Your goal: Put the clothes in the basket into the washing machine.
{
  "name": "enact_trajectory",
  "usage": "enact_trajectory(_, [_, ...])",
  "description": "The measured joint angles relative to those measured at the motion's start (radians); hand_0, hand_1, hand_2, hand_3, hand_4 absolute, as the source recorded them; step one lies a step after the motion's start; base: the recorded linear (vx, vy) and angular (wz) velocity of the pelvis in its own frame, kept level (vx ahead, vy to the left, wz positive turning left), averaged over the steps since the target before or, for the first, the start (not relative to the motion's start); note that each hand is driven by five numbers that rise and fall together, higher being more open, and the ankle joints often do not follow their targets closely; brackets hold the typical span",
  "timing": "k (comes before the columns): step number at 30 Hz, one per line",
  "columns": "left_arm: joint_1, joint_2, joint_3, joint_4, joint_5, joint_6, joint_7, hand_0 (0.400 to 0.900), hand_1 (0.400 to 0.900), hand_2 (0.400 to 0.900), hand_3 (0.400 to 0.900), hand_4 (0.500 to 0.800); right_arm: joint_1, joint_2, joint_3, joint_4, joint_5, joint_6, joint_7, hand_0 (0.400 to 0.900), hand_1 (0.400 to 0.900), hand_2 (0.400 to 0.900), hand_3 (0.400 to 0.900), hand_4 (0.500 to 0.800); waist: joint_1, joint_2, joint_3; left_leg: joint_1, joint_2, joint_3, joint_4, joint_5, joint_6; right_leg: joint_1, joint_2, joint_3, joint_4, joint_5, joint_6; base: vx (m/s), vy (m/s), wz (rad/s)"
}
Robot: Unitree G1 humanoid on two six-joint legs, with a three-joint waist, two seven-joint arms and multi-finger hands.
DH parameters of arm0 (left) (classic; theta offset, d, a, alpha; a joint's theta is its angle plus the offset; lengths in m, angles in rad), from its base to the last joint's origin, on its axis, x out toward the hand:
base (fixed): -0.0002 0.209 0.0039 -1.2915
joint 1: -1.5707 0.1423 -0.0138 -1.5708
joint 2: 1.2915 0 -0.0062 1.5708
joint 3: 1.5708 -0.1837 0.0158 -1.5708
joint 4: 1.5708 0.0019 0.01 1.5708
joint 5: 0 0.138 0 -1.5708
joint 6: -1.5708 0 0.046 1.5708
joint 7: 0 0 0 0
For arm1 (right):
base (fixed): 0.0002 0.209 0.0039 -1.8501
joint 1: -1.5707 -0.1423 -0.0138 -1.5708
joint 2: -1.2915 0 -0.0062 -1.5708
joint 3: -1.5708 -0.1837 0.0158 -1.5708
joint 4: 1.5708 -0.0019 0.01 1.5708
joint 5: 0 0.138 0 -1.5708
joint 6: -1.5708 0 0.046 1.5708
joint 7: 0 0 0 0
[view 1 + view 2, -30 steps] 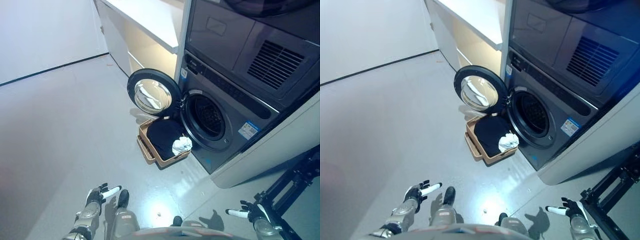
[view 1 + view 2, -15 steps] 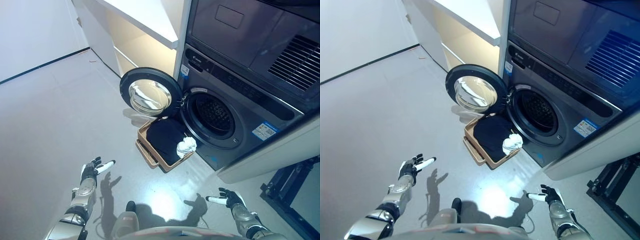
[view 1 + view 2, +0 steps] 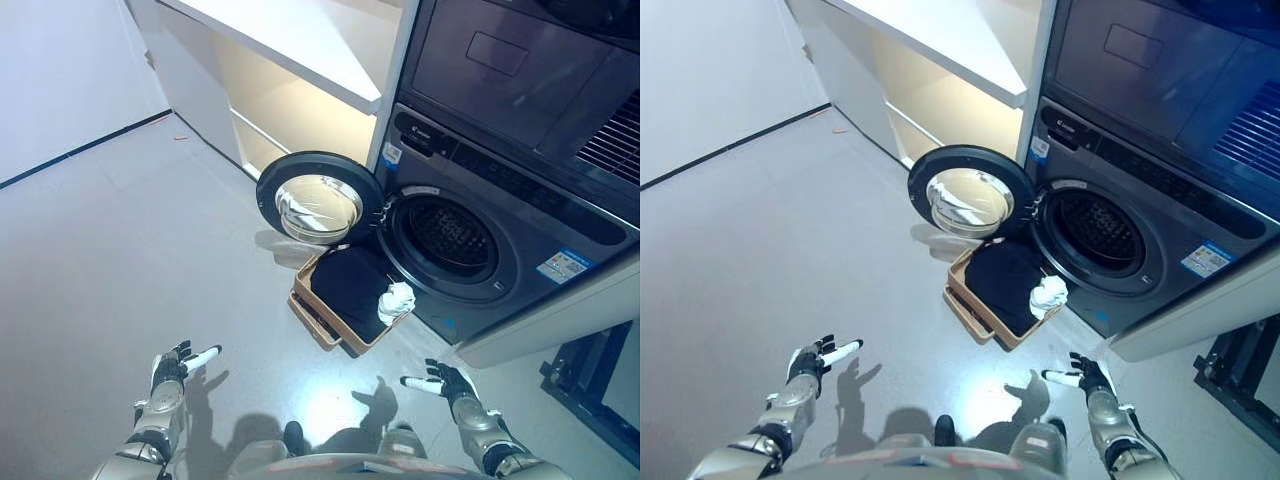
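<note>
- Down at the lower left, the left robot hand (image 3: pixel 172 366) hangs over the pale grey floor (image 3: pixel 120 250) with its fingers loosely spread and one white, black-tipped finger pointing towards the middle; it holds nothing.
- The right robot hand (image 3: pixel 440 381) shows at the lower right, likewise relaxed and empty, a white, black-tipped finger stretched to the left above the floor.
- Both hands are well apart from the laundry, which lies further ahead between them.
- The shallow tan rectangular basket (image 3: pixel 318 318) sits on the floor just below the washer's opening, touching or nearly touching the machine's front.
- Inside it lies a dark, black-looking garment (image 3: pixel 349 282) that fills most of the basket, and a small crumpled white cloth (image 3: pixel 396 299) rests at the corner nearest the machine.
- The dark grey front-loading washing machine (image 3: pixel 500 250) stands at the right, its round drum opening (image 3: pixel 447 240) uncovered; the drum looks empty, though its inside is too dark to be sure.
- Its round black-rimmed glass door (image 3: pixel 319 201) is swung fully open to the left, standing above the basket's far end.
- A second dark grey appliance with a vent grille (image 3: pixel 560 80) is stacked on top of the washer.
- A white shelf unit (image 3: pixel 290 45) adjoins the machines at the left.
- A black metal stand (image 3: pixel 600 370) shows at the right edge.
</note>
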Motion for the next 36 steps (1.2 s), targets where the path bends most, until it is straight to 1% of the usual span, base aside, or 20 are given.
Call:
enact_trajectory(1, [-0.001,-0.001,-0.001,0.000,0.000,0.000,-0.005,0.900,0.900,0.900,0.900,0.800,0.014,0.002,-0.001,0.005,0.000,0.006,0.000,0.900,0.900,0.900,0.900,0.800,-0.021,-0.012,0.009,0.009,-0.007,-0.017,-0.004,0.006,0.006,-0.004,0.004,-0.007,-0.037,0.017,0.000,0.17,-0.096,0.23])
enact_trajectory(2, [0.000,-0.003,0.000,0.000,0.000,-0.001,-0.005,0.900,0.900,0.900,0.900,0.800,0.029,0.004,-0.001,0.007,0.000,0.011,0.001,0.900,0.900,0.900,0.900,0.800,-0.033,-0.025,0.017,0.026,-0.009,-0.033,-0.016,0.004,-0.003,-0.007,0.014,-0.007,-0.054,0.026,0.007,0.13,-0.170,0.29])
enact_trajectory(3, [0.006,-0.004,0.000,0.000,0.000,-0.001,-0.005,0.900,0.900,0.900,0.900,0.800,0.044,0.007,-0.002,0.008,0.000,0.013,0.001,0.900,0.900,0.900,0.900,0.800,-0.037,-0.040,0.023,0.041,-0.009,-0.033,-0.021,0.002,-0.013,-0.005,0.027,-0.011,-0.068,0.061,-0.019,0.05,-0.193,0.35])
enact_trajectory(5, [0.013,-0.004,0.002,-0.005,-0.001,-0.002,-0.002,0.900,0.900,0.900,0.900,0.800,0.051,0.007,-0.001,-0.004,-0.001,0.012,0.001,0.900,0.900,0.900,0.900,0.800,-0.040,-0.059,0.042,0.042,-0.002,-0.047,-0.008,-0.018,-0.041,-0.023,0.045,-0.002,-0.082,0.091,-0.022,0.08,-0.258,0.35])
enact_trajectory(6, [0.008,-0.001,0.004,-0.010,-0.001,-0.002,-0.002,0.900,0.900,0.900,0.900,0.800,0.044,0.008,-0.001,-0.013,-0.002,0.011,0.000,0.900,0.900,0.900,0.900,0.800,-0.045,-0.082,0.049,0.027,-0.004,-0.060,0.010,-0.033,-0.061,-0.022,0.053,0.008,-0.103,0.105,-0.035,0.05,-0.221,0.38])
enact_trajectory(7, [0.003,-0.015,0.009,-0.013,-0.002,-0.002,-0.001,0.900,0.900,0.900,0.900,0.800,0.031,-0.003,-0.002,-0.021,-0.002,0.010,-0.002,0.900,0.900,0.900,0.900,0.800,-0.042,-0.066,0.064,0.015,0.015,-0.078,0.029,-0.047,-0.081,-0.022,0.072,-0.003,-0.110,0.111,-0.029,0.00,-0.205,0.67])
enact_trajectory(8, [-0.003,-0.031,0.008,-0.023,-0.005,-0.004,0.000,0.900,0.900,0.900,0.900,0.800,0.011,-0.016,0.001,-0.021,-0.002,0.009,-0.005,0.900,0.900,0.900,0.900,0.800,-0.040,-0.045,0.077,-0.025,0.042,-0.122,0.076,-0.068,-0.104,-0.027,0.101,-0.005,-0.118,0.112,-0.040,0.01,-0.174,0.77])
enact_trajectory(9, [-0.013,-0.047,0.009,-0.028,-0.015,-0.005,0.000,0.900,0.900,0.900,0.900,0.800,-0.021,-0.032,0.001,-0.022,-0.004,0.010,-0.005,0.900,0.900,0.900,0.900,0.800,-0.035,-0.017,0.095,-0.047,0.068,-0.168,0.100,-0.085,-0.119,-0.027,0.129,-0.028,-0.117,0.113,-0.061,0.01,-0.161,0.96])
enact_trajectory(11, [-0.045,-0.082,0.006,-0.027,-0.033,-0.004,-0.001,0.900,0.900,0.900,0.900,0.800,-0.070,-0.070,0.001,-0.008,-0.037,0.013,-0.014,0.900,0.900,0.900,0.900,0.800,-0.043,0.018,0.110,-0.082,0.103,-0.222,0.110,-0.077,-0.143,-0.026,0.149,-0.087,-0.115,0.100,-0.083,-0.12,-0.119,1.09])
enact_trajectory(12, [-0.085,-0.094,-0.017,-0.023,-0.041,-0.006,0.000,0.900,0.900,0.900,0.900,0.800,-0.088,-0.094,0.002,-0.004,-0.041,0.013,-0.030,0.900,0.900,0.900,0.900,0.800,-0.047,0.025,0.115,-0.122,0.101,-0.229,0.123,-0.055,-0.161,-0.038,0.139,-0.122,-0.114,0.095,-0.088,-0.18,-0.073,0.70])
enact_trajectory(13, [-0.127,-0.099,-0.048,-0.028,-0.041,-0.010,0.000,0.900,0.900,0.900,0.900,0.800,-0.131,-0.125,0.000,0.007,-0.040,0.012,-0.050,0.900,0.900,0.900,0.900,0.800,-0.058,0.038,0.126,-0.180,0.096,-0.222,0.133,-0.025,-0.162,-0.066,0.125,-0.165,-0.107,0.090,-0.094,-0.11,-0.054,0.20])
enact_trajectory(14, [-0.155,-0.098,-0.062,-0.055,-0.042,-0.023,0.001,0.900,0.900,0.900,0.900,0.800,-0.188,-0.152,0.000,0.026,-0.040,0.012,-0.067,0.900,0.900,0.900,0.900,0.800,-0.058,0.052,0.141,-0.210,0.106,-0.192,0.117,-0.018,-0.160,-0.108,0.130,-0.175,-0.090,0.086,-0.101,-0.05,-0.063,0.02])
enact_trajectory(17, [-0.208,-0.096,-0.082,-0.068,-0.060,-0.026,0.006,0.900,0.900,0.900,0.900,0.800,-0.385,-0.192,0.012,0.098,-0.042,0.018,-0.094,0.900,0.900,0.900,0.900,0.800,-0.036,0.069,0.196,-0.237,0.118,-0.154,0.060,0.014,-0.159,-0.182,0.138,-0.163,-0.069,0.093,-0.111,-0.06,-0.051,0.02])
enact_trajectory(20, [-0.203,-0.100,-0.086,-0.095,-0.081,-0.025,0.008,0.900,0.900,0.900,0.900,0.800,-0.485,-0.203,0.022,0.110,-0.067,0.028,-0.101,0.900,0.900,0.900,0.900,0.800,-0.028,0.096,0.228,-0.255,0.119,-0.158,0.021,0.042,-0.161,-0.216,0.136,-0.168,-0.062,0.094,-0.112,-0.03,-0.035,0.20])
enact_trajectory(22, [-0.194,-0.101,-0.089,-0.109,-0.085,-0.024,0.008,0.900,0.900,0.900,0.900,0.800,-0.508,-0.205,0.025,0.122,-0.082,0.038,-0.099,0.900,0.900,0.900,0.900,0.800,-0.006,0.112,0.240,-0.257,0.122,-0.162,0.009,0.050,-0.161,-0.221,0.135,-0.172,-0.061,0.098,-0.117,-0.06,-0.043,0.27])
enact_trajectory(26, [-0.188,-0.093,-0.092,-0.242,-0.104,-0.028,0.012,0.900,0.900,0.900,0.900,0.800,-0.542,-0.267,0.040,0.167,-0.103,0.063,-0.100,0.900,0.900,0.900,0.900,0.800,0.029,0.152,0.263,-0.344,0.109,-0.178,0.004,0.077,-0.160,-0.308,0.113,-0.193,-0.019,0.092,-0.110,-0.08,-0.049,0.22])
enact_trajectory(28, [-0.192,-0.089,-0.091,-0.277,-0.113,-0.036,0.016,0.900,0.900,0.900,0.900,0.800,-0.569,-0.285,0.039,0.191,-0.105,0.082,-0.103,0.900,0.900,0.900,0.900,0.800,0.053,0.163,0.278,-0.374,0.108,-0.178,0.005,0.087,-0.163,-0.348,0.109,-0.189,0.008,0.090,-0.112,-0.09,-0.031,0.15])
enact_trajectory(33, [-0.198,-0.079,-0.112,-0.385,-0.120,-0.046,0.017,0.900,0.900,0.900,0.900,0.800,-0.619,-0.371,0.036,0.212,-0.125,0.088,-0.116,0.900,0.900,0.900,0.900,0.800,0.066,0.165,0.322,-0.437,0.060,-0.199,0.065,0.083,-0.162,-0.463,0.041,-0.181,0.217,-0.021,-0.110,-0.08,-0.045,0.21])
enact_trajectory(34, [-0.198,-0.074,-0.114,-0.420,-0.120,-0.046,0.018,0.900,0.900,0.900,0.900,0.800,-0.626,-0.401,0.036,0.218,-0.126,0.089,-0.114,0.900,0.900,0.900,0.900,0.800,0.064,0.164,0.325,-0.476,0.044,-0.202,0.113,0.067,-0.164,-0.501,0.025,-0.162,0.277,-0.049,-0.108,-0.07,-0.061,0.13])
enact_trajectory(36, [-0.207,-0.058,-0.115,-0.456,-0.120,-0.050,0.018,0.900,0.900,0.900,0.900,0.800,-0.642,-0.441,0.023,0.223,-0.127,0.093,-0.114,0.900,0.900,0.900,0.900,0.800,0.066,0.163,0.357,-0.526,0.034,-0.188,0.221,0.028,-0.169,-0.535,0.014,-0.138,0.364,-0.095,-0.115,-0.04,-0.047,0.05])
